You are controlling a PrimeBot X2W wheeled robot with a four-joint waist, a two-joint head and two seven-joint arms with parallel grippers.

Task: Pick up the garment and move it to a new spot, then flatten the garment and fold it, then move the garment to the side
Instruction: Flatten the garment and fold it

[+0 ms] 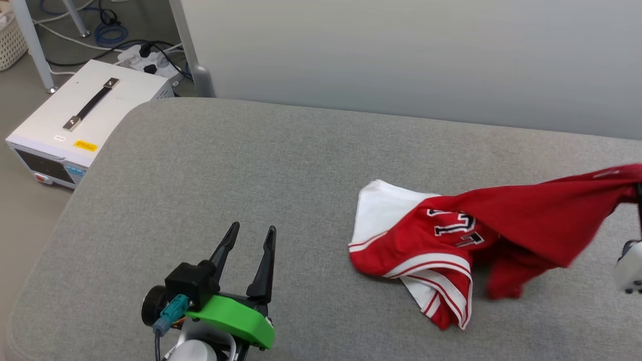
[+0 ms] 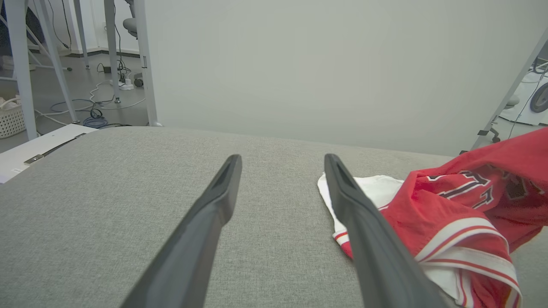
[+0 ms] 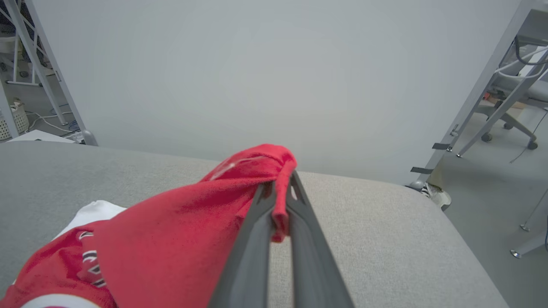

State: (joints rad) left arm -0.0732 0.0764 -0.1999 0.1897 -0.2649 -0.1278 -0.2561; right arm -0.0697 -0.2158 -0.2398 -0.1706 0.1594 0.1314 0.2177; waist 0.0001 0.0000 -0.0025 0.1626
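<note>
The garment (image 1: 481, 235) is a red jersey with white sleeves and striped trim, crumpled on the grey cushioned surface (image 1: 225, 165) at the right. One red edge is lifted toward the right border of the head view. In the right wrist view my right gripper (image 3: 280, 184) is shut on a fold of the garment (image 3: 184, 231), the red cloth draped over its fingertips. My left gripper (image 1: 251, 234) is open at the lower left, apart from the garment and holding nothing. In the left wrist view the garment (image 2: 454, 214) lies just right of my left gripper (image 2: 282, 164).
A white box with a black handle (image 1: 85, 115) stands on the floor beyond the surface's left corner, with cables and a power strip (image 1: 145, 57) behind it. A pale wall panel (image 1: 401, 55) runs along the far edge. A chair (image 3: 513, 107) stands off the right end.
</note>
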